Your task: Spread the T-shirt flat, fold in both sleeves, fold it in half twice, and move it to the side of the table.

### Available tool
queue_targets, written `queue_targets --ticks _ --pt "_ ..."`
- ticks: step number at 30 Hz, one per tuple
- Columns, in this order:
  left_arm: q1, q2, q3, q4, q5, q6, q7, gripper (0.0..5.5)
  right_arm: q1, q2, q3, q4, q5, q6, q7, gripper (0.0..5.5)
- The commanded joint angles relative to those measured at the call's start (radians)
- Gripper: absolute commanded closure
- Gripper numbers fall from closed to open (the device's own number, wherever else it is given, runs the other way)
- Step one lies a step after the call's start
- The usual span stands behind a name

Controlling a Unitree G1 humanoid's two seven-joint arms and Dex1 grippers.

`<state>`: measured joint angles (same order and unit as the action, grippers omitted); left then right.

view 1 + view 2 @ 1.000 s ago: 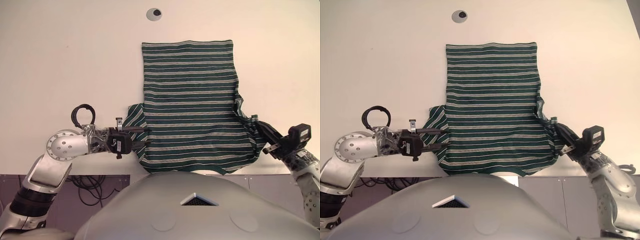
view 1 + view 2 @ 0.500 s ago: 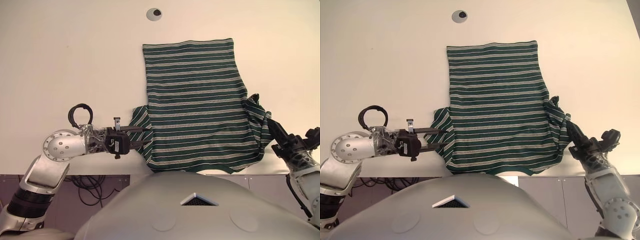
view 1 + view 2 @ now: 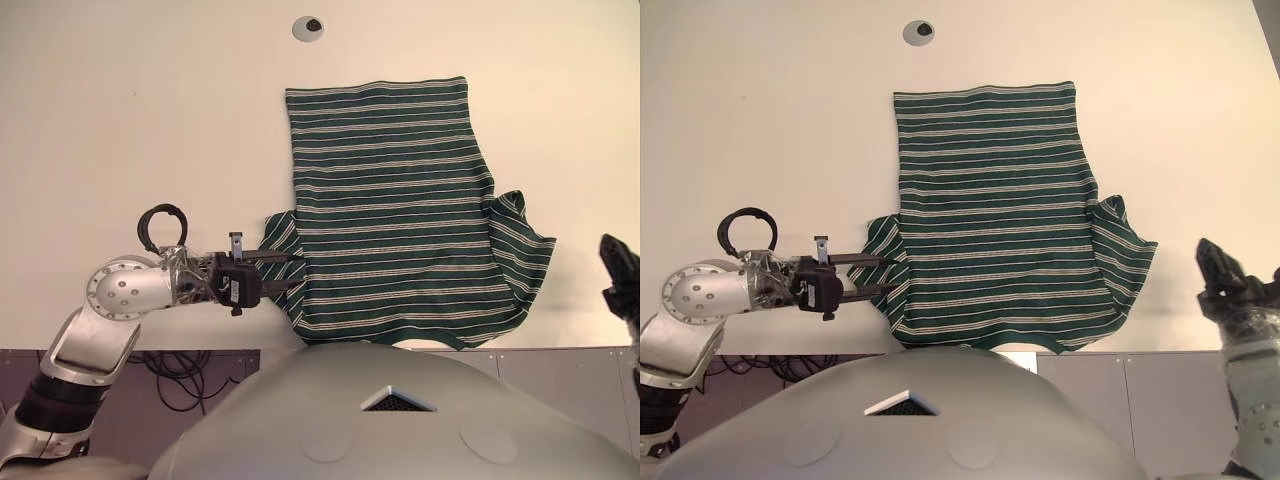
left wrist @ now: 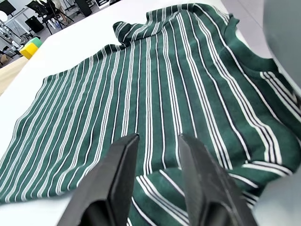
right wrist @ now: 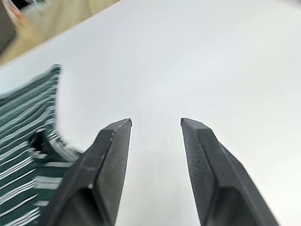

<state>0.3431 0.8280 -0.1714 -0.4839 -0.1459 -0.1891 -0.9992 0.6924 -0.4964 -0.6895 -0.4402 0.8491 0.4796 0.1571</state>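
The T-shirt (image 3: 400, 200) lies on the white table (image 3: 120, 130) with its hem on the far side and its collar at the near edge, body mostly smooth. Its right sleeve (image 3: 522, 245) fans outward and looks nearly flat. Its left sleeve (image 3: 282, 232) is bunched and partly tucked against the body.

At that bunched sleeve sits the left gripper (image 3: 292, 271), its two fingers parted with nothing between them and their tips over the striped cloth at the sleeve's edge. The right gripper (image 5: 155, 123) is off the shirt's right sleeve, above bare table, fingers likewise spread and holding nothing. Beyond the shirt's hem a small round fitting (image 3: 308, 27) is set into the table.

The spreading step seems unfinished on the left side. To do it well, the left fingers should probably close on the sleeve's outer hem only, taking one layer rather than the body beneath. The pull should go straight away from the shirt and stay low to the table, so the body does not drag sideways or wrinkle.
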Motion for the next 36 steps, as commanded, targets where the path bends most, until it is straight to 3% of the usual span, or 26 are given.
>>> queue_targets --ticks 1,3,5,10,16,23,29,36 --pt "-0.124 -0.098 -0.061 0.074 0.083 0.041 0.078 4.02 -0.109 -0.074 0.194 -0.093 -0.289 -0.219 0.137 3.59" --pt "-0.16 -0.115 -0.087 0.148 0.141 0.061 0.099 4.02 -0.166 -0.094 0.337 -0.096 -0.444 -0.305 0.191 3.59" --pt "-0.152 -0.119 -0.07 0.167 0.12 0.135 0.112 4.02 -0.217 -0.09 0.405 -0.062 -0.524 -0.343 0.215 3.59" --pt "-0.033 -0.109 0.15 0.095 -0.208 0.461 0.12 3.93 -0.243 -0.055 0.426 0.002 -0.594 -0.41 0.244 3.55" --pt "0.152 -0.049 0.378 0.043 -0.504 0.756 0.066 2.91 -0.2 -0.032 0.426 0.078 -0.614 -0.505 0.292 3.54" --pt "0.142 -0.055 0.282 0.171 -0.429 0.866 0.131 2.91 -0.179 -0.005 0.452 0.091 -0.656 -0.551 0.299 3.54" --pt "0.144 -0.06 0.281 0.118 -0.505 0.943 0.129 2.91 -0.172 -0.009 0.441 0.064 -0.656 -0.524 0.294 3.54" --pt "0.154 -0.064 0.28 0.083 -0.542 0.982 0.13 3.93 -0.166 -0.008 0.439 0.04 -0.658 -0.495 0.288 3.54"
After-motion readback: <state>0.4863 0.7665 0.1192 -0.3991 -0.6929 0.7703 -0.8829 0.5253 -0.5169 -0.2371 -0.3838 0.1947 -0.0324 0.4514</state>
